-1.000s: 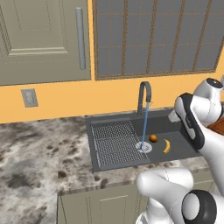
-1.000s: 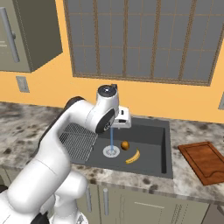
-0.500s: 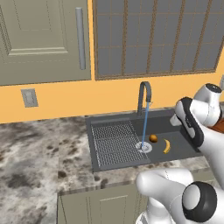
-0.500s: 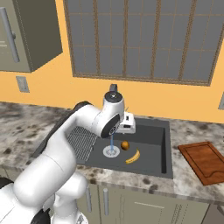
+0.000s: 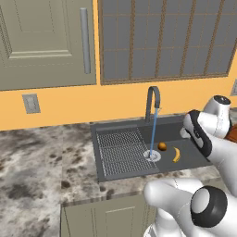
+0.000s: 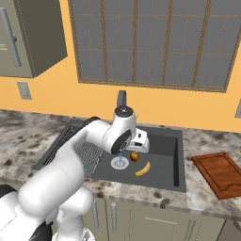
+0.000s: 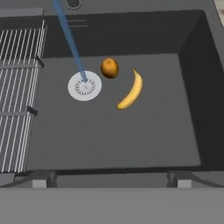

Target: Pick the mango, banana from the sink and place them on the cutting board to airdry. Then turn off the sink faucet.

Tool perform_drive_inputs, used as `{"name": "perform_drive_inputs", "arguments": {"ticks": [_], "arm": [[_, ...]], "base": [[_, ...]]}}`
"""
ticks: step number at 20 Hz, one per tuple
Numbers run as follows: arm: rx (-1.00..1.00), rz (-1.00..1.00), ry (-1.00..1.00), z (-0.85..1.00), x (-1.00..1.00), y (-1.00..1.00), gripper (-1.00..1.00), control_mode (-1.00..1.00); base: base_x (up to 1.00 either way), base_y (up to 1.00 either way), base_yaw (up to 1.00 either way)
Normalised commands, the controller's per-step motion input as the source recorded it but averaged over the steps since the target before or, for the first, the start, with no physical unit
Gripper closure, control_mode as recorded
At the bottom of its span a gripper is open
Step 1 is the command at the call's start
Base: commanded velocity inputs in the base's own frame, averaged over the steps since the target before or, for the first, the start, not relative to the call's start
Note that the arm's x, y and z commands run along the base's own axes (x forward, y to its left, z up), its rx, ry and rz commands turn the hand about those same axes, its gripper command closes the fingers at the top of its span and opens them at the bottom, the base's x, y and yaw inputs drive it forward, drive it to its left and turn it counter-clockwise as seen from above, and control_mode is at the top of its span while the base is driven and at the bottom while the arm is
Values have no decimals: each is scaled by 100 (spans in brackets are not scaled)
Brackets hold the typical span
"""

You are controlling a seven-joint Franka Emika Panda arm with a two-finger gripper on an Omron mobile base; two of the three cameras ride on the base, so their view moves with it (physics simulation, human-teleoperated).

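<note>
Lying diagonally — banana (image 7: 130, 91) beside mango (image 7: 109, 68) in sink (image 7: 192, 52).

Speckled grey-brown stone counter (image 5: 41, 166) seen running along orange wall. Dark grey sink (image 5: 139, 129) set into counter, ribbed drainboard (image 5: 121, 150) occupying its left part. Round silver drain (image 7: 84, 85) seen on basin floor, struck by thin blue stream. Mango (image 7: 109, 68) lying on basin floor just beside drain; banana (image 7: 131, 91) lying near mango, apart from it. Reddish-brown cutting board (image 6: 221, 173) resting on counter right of sink.
</note>
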Motion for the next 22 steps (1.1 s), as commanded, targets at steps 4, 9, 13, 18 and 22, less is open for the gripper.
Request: {"name": "perform_drive_inputs", "arguments": {"ticks": [4,9,13,18,22], "arm": [[0,-20,1,-27,0,-9,-100,-100],[1,-9,0,-22,0,-1,-100,-100],[0,-1,0,-23,2,0,-100,-100],[1,-2,0,-24,7,0,-100,-100],[1,-3,0,-20,19,0,-100,-100]], "base": [[0,0,0],[0,0,0],[0,0,0],[0,0,0],[0,0,0]]}}
